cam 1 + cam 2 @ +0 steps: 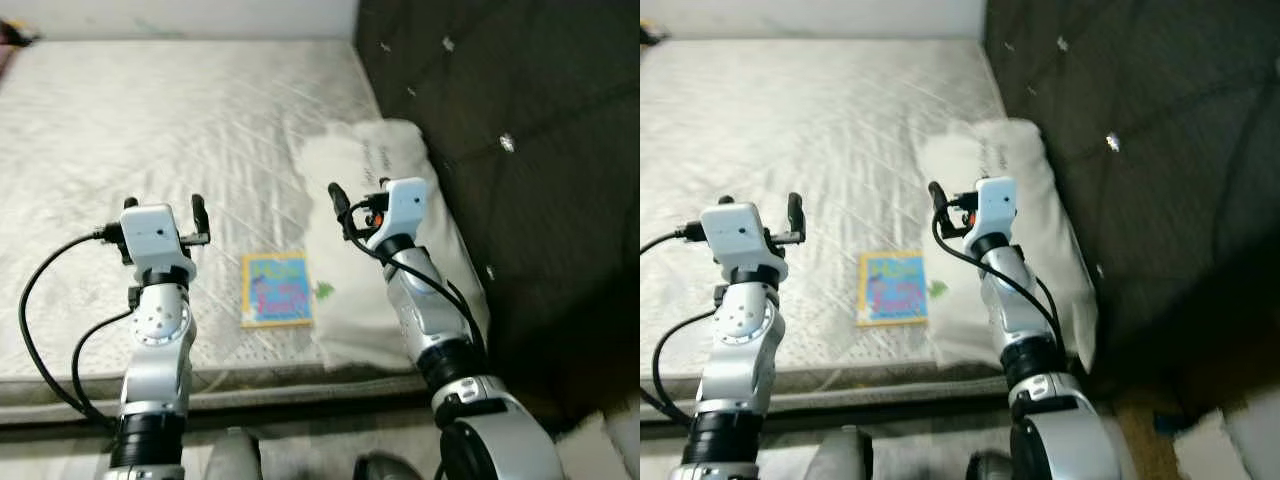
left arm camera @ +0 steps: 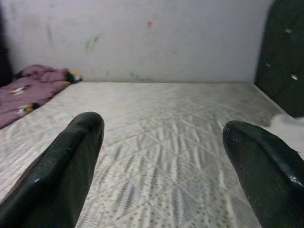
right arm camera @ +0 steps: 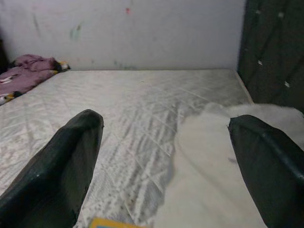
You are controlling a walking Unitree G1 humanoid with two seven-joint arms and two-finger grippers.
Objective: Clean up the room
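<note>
A small colourful book (image 1: 276, 289) lies flat on the grey quilted mattress (image 1: 150, 120), near its front edge. Just right of it a white pillow (image 1: 370, 160) rests against the headboard. My left gripper (image 1: 164, 201) is raised over the mattress to the left of the book, open and empty, its fingers (image 2: 71, 161) spread wide. Above the pillow's inner edge, right of the book, my right gripper (image 1: 360, 190) is also open and empty. The book's yellow edge (image 3: 111, 223) and the pillow (image 3: 209, 156) show between the right fingers (image 3: 66, 161).
A dark tufted headboard (image 1: 520, 120) runs along the mattress's right side. A white wall (image 2: 152, 38) closes the far end. Crumpled purple fabric (image 2: 33, 85) lies at the far left corner. Pale items (image 1: 1220, 440) lie on the floor at the right.
</note>
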